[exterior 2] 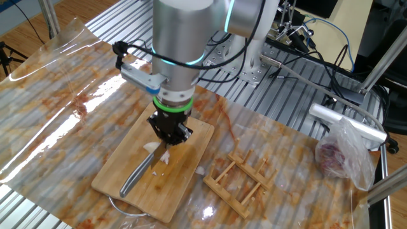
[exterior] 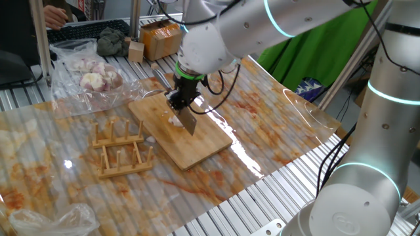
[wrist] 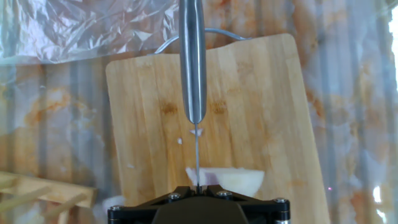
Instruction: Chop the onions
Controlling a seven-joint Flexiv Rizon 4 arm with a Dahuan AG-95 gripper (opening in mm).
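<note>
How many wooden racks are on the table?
1: the wooden rack stands beside the cutting board, apart from it, on the table's plastic sheet.

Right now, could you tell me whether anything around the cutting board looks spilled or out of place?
One onion piece lies off the cutting board, on the stained plastic sheet beside the wooden rack. The other pieces sit on the board by the knife, which the gripper holds.

Bright, even light w/ glare on plastic sheet (exterior: 289, 124); frames mostly sharp.
</note>
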